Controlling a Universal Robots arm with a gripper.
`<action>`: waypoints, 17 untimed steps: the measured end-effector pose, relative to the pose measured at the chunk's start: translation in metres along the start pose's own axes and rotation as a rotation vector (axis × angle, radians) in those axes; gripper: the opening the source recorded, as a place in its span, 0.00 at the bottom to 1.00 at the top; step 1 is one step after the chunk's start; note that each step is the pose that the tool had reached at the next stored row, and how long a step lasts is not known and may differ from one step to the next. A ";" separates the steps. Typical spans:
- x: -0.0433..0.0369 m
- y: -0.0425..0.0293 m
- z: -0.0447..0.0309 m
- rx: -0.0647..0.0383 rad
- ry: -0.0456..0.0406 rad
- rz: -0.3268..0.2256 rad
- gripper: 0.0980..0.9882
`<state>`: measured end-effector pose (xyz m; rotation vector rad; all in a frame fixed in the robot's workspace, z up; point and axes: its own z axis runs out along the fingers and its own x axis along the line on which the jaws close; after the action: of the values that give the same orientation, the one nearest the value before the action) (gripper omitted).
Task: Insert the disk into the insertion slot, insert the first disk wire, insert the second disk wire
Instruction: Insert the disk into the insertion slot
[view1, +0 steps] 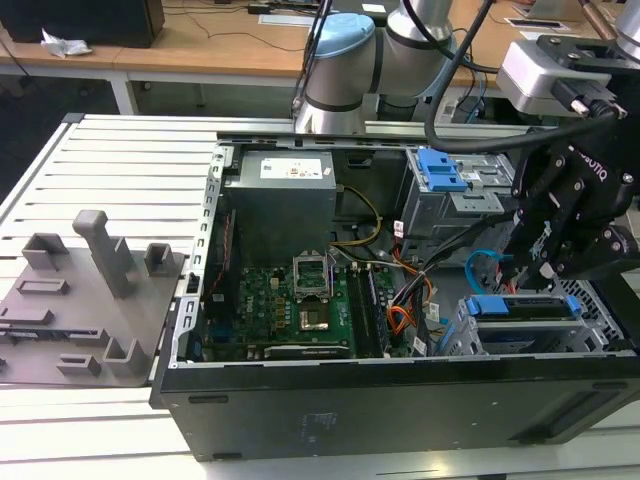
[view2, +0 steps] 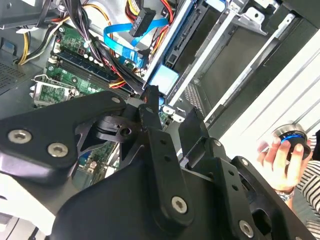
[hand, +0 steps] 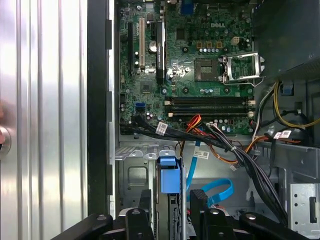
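Note:
The disk (view1: 522, 306), a drive in a bright blue frame, lies in the insertion slot (view1: 470, 335), the grey drive cage at the open case's front corner on the exterior view's right. My black gripper (view1: 538, 268) hangs just above it. In the first wrist view my gripper (hand: 171, 201) is open, one finger on each side of the disk's blue end (hand: 169, 175), with a small gap to the disk. The second disk wire (hand: 216, 192), a glossy light-blue cable, curls in a loop beside the cage. In the second wrist view the wire (view2: 120, 41) ends in a dark plug (view2: 140, 22), free of my gripper (view2: 171, 105).
The taller grey cage with the blue latch (view1: 440, 170) stands behind the gripper. The motherboard (view1: 290, 300), power supply (view1: 280, 195) and orange and black wire bundles (hand: 220, 142) crowd the case. Grey fixtures (view1: 90, 285) lie at the exterior view's left. A person's hand (view2: 277, 152) holds a knob.

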<state>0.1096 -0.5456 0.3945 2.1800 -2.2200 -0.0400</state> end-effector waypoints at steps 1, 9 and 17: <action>0.0000 0.0000 0.0000 0.000 0.0001 0.000 0.37; 0.0000 0.0000 0.0003 0.000 0.0000 0.000 0.01; -0.0004 -0.0122 0.0001 0.000 -0.0001 0.000 0.01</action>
<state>0.1218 -0.5454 0.3940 2.1800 -2.2198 -0.0403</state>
